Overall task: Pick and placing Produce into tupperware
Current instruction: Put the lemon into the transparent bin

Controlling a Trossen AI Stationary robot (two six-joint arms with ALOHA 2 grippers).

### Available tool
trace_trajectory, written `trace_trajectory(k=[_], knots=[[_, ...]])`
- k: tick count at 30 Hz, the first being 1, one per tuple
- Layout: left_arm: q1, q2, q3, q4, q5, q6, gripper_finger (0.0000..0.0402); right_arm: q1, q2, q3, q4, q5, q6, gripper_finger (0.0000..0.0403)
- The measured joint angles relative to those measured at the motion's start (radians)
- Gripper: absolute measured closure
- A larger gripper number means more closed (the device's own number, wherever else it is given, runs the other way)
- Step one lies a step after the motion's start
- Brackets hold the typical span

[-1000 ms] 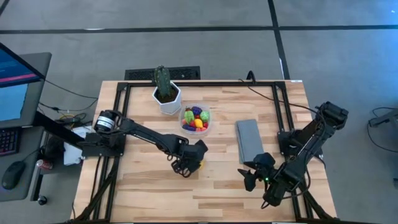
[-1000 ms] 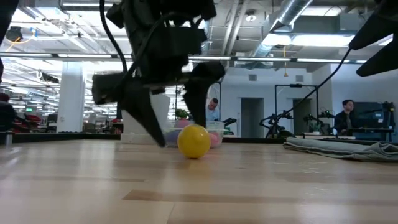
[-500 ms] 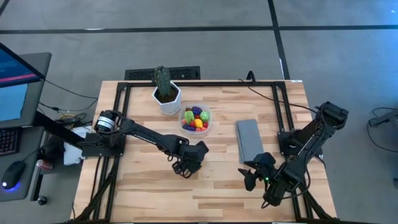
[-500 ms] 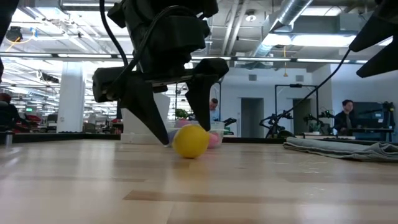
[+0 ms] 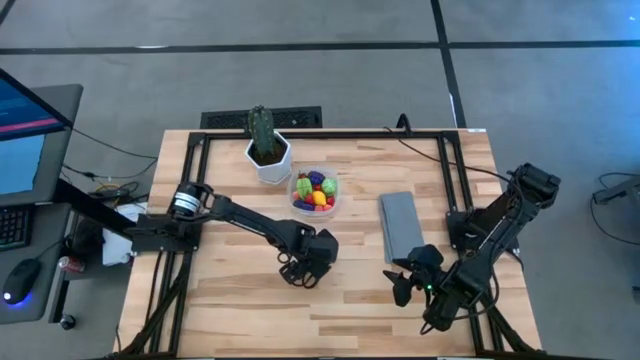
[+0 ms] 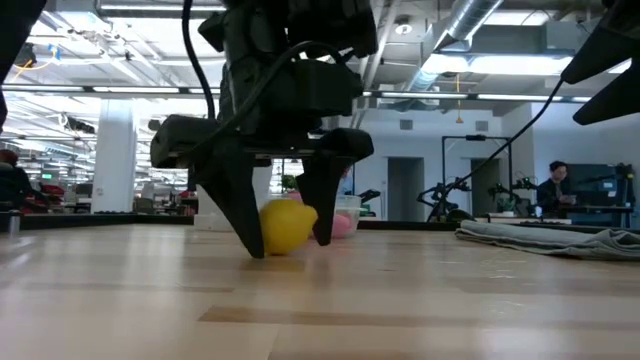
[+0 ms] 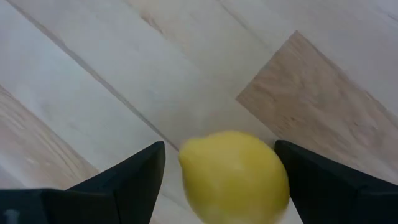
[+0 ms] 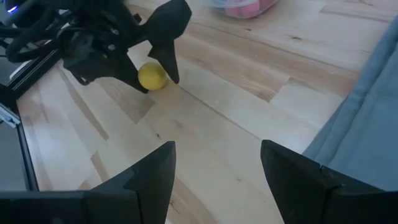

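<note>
Yellow toy lemon [image 6: 285, 226] sits on the wooden table [image 5: 250, 300], between the spread fingers of the left gripper [image 6: 285, 240], not pinched. Tupperware [image 5: 314, 193] with the remaining produce [image 5: 316, 188] is near, beside the white pot [image 5: 268, 160]. Right gripper [image 5: 402, 285] waits parted, empty, by the grey cloth [image 5: 400, 225].

Hidden from overhead beneath left gripper [image 5: 300, 272]: yellow toy lemon [image 6: 283, 226]. Blurred, cut off at six o'clock in left wrist view.

Bright overhead light, soft shadows, wrist blur
</note>
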Motion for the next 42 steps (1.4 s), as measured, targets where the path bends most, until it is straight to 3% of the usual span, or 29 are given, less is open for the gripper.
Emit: trace_trajectory(k=[10, 26, 42], knots=[[0.033, 0.008, 0.021, -0.04, 0.044, -0.046, 0.0108, 0.0, 0.0, 0.0, -0.003, -0.002, -0.007, 0.0143], [0.034, 0.01, 0.028, -0.031, 0.096, -0.093, 0.0191, 0.0, 0.0, 0.0, -0.016, -0.002, -0.008, 0.0143], [0.037, 0.009, 0.028, -0.038, 0.096, -0.128, 0.019, 0.0, 0.0, 0.0, -0.016, -0.002, -0.008, 0.0143]])
